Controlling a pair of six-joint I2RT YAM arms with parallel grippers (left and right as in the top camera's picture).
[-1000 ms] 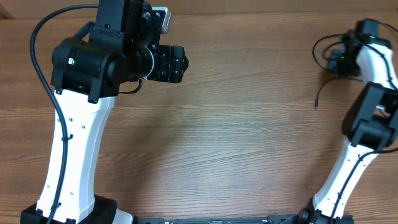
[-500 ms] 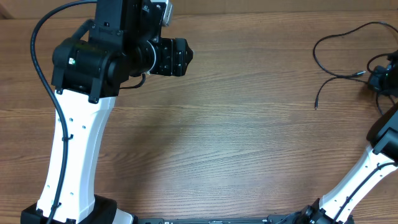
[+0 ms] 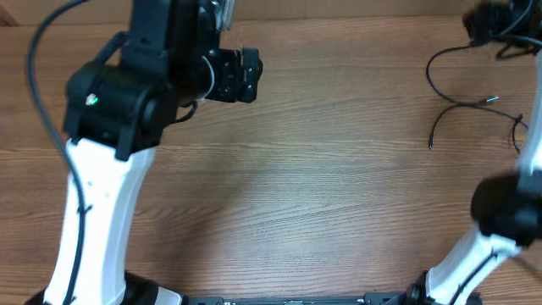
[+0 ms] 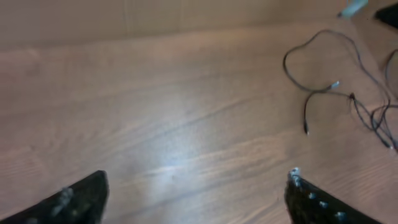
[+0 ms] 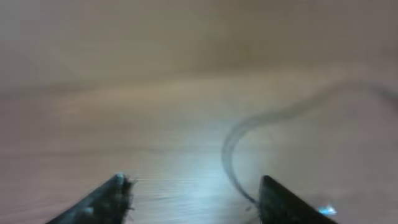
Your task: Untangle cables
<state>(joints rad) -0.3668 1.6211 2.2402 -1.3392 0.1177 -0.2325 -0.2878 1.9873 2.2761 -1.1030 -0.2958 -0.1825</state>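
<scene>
Black fingers of the left gripper (image 4: 196,205) stand spread wide at the bottom of its wrist view, with nothing between them but the bare wooden table (image 4: 155,124); it hangs above the table just left of the middle, well apart from the cables (image 4: 314,93); the right gripper (image 5: 193,202) is likewise spread, pinching nothing, and one blurred dark cord (image 5: 233,146) curves on the wood just beyond its fingers, passing close to the right-hand one; whether they touch I cannot tell; the cables lie at the far right of the table, thin black cords in loose loops and bends, one ending in a small silvery plug (image 3: 492,100), with a denser knot of strands (image 4: 373,115) towards the right edge.
</scene>
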